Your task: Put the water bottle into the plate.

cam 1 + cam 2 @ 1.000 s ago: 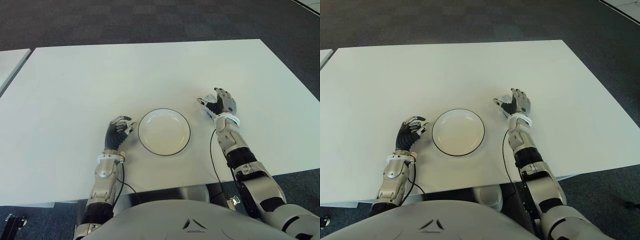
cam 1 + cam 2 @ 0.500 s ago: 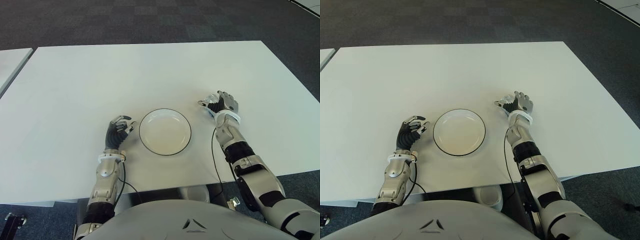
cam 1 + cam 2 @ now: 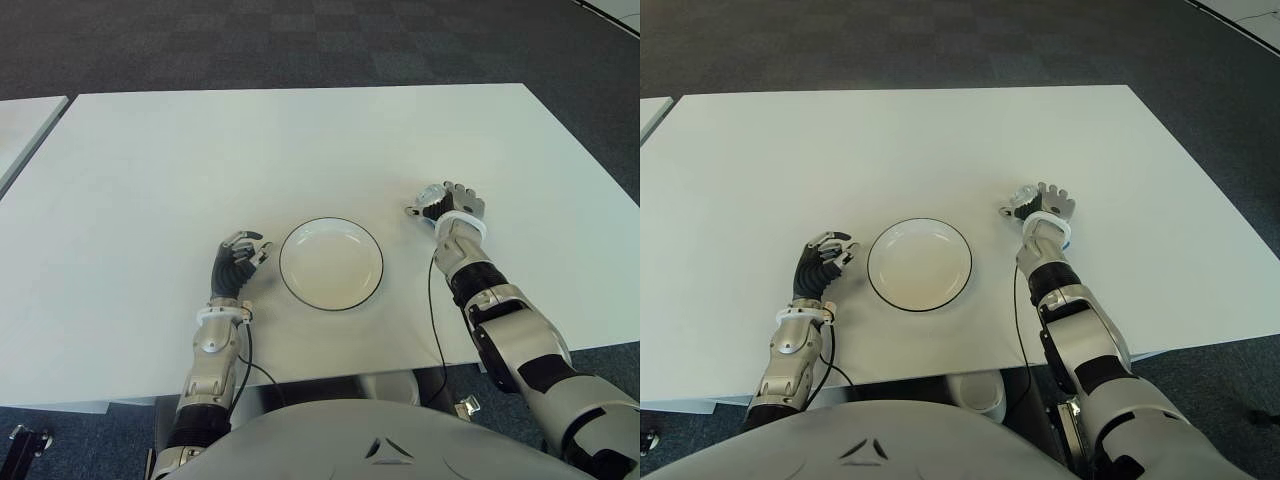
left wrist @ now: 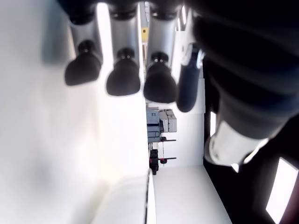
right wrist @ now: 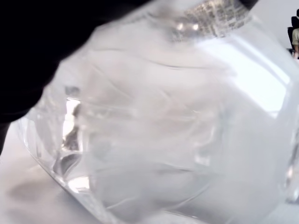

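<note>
A white plate [image 3: 331, 264] with a dark rim lies empty on the white table [image 3: 250, 150], near its front edge. To the plate's right, my right hand [image 3: 446, 202] is open at a small clear water bottle [image 3: 428, 193], little of which shows past the fingers. The bottle's crinkled clear plastic [image 5: 159, 121] fills the right wrist view, right against the palm. My left hand [image 3: 238, 262] shows just left of the plate, fingers [image 4: 122, 81] curled above the table and holding nothing.
A second white table edge [image 3: 25, 125] shows at the far left, across a narrow gap. Dark carpet [image 3: 300, 40] lies beyond the table. Thin cables [image 3: 432, 320] run along both forearms at the front edge.
My right hand has tipped forward and slid slightly right, and its fingers are still open at the bottle. The left hand and the plate have not moved.
</note>
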Controlling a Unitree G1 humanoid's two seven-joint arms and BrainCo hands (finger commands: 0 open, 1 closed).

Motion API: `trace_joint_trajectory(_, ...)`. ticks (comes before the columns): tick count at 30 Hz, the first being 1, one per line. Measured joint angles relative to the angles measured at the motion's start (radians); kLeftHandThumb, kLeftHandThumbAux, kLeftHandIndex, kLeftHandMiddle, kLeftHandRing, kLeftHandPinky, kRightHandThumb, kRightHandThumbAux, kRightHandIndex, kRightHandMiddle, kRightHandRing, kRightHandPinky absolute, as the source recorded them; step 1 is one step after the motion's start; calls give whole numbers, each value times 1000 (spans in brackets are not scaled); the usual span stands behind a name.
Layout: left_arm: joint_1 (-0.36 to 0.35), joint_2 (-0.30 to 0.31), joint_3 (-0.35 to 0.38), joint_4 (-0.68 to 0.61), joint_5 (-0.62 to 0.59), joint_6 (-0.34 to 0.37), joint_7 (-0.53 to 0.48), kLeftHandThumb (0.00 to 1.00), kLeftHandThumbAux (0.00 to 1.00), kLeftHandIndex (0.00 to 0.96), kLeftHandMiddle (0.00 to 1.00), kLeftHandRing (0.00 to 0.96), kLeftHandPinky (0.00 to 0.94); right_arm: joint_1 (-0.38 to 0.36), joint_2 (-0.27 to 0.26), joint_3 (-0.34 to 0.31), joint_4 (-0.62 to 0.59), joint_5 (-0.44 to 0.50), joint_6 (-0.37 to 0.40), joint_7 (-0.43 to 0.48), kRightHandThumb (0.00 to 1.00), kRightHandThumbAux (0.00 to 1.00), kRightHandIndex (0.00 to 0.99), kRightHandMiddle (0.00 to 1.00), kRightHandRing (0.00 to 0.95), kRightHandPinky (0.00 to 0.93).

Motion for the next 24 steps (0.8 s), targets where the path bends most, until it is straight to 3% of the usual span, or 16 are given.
trace_joint_trajectory(4, 0, -1, 2, 1, 0, -1, 1, 697, 721, 438, 819, 809, 799, -20, -2, 8, 39, 0, 11, 3, 293, 501, 49, 0, 6, 167)
trace_joint_trajectory(6, 1, -1, 2, 3, -1, -4, 1, 697, 721, 438, 818, 808, 799, -27, -4, 14, 53, 0, 12, 5, 299, 512, 173, 21, 23, 176)
trace_joint_trajectory(10, 2, -1, 3, 4, -7, -6, 0, 697, 721, 439, 817, 808, 799, -33, -9, 18, 69, 2, 9, 6, 378, 550, 376, 191, 147, 230)
trace_joint_trajectory(13, 3, -1, 4, 1, -8, -4, 1, 697, 721, 439, 817, 809, 805, -33, -14, 3, 70, 16, -2, 4, 418, 571, 455, 279, 223, 293)
trace_joint_trajectory(14, 3, -1, 4, 0, -8, -2, 1, 698, 721, 439, 818, 810, 806, -33, -15, -4, 70, 24, -5, 1, 423, 574, 464, 289, 232, 301)
trace_joint_trajectory(16, 4, -1, 4, -5, -8, 3, 1, 698, 721, 439, 822, 815, 816, -33, -17, -21, 72, 36, -10, -10, 584, 655, 446, 345, 292, 356)
trace_joint_trajectory(18, 5, -3, 5, -11, -7, 11, 6, 699, 721, 439, 827, 822, 825, -33, -17, -43, 73, 52, -16, -34, 639, 682, 440, 372, 321, 379)
trace_joint_trajectory(24, 7, -11, 11, -26, -6, 28, 22, 700, 720, 439, 840, 841, 843, -32, -15, -85, 85, 82, -39, -97, 691, 710, 436, 431, 400, 467)
